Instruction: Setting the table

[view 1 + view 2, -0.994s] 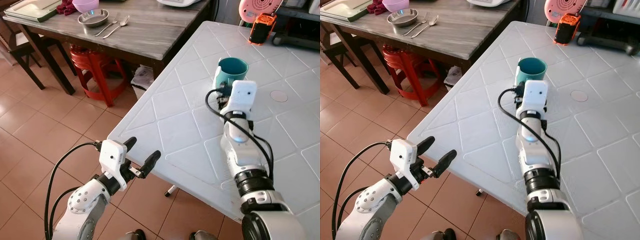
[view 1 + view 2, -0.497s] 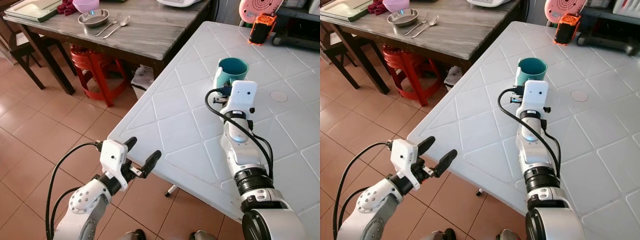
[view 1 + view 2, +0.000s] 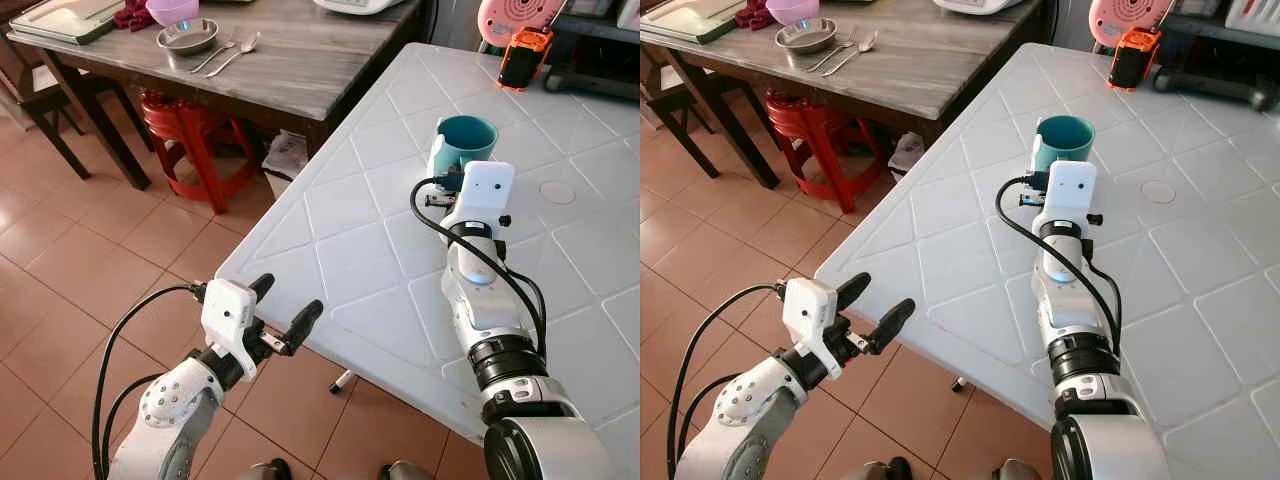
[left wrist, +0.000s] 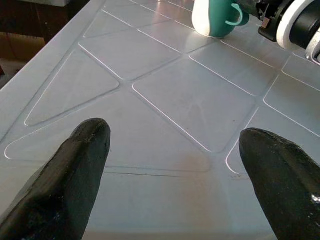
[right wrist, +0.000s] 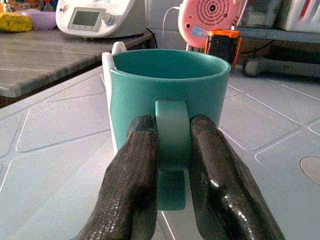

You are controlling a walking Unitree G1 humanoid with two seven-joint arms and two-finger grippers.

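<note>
Teal mug (image 5: 169, 95) stands upright on the white table (image 3: 360, 260). Right gripper (image 5: 172, 150) pinches its handle between both fingers. Left gripper (image 3: 283, 313) hangs at the table's near edge, jaws wide; probably touching nothing.

You get bright, even daylight and sharp head views; soft glare sheens the white table (image 4: 190, 100), close fingertips (image 5: 135, 180) blur.
</note>
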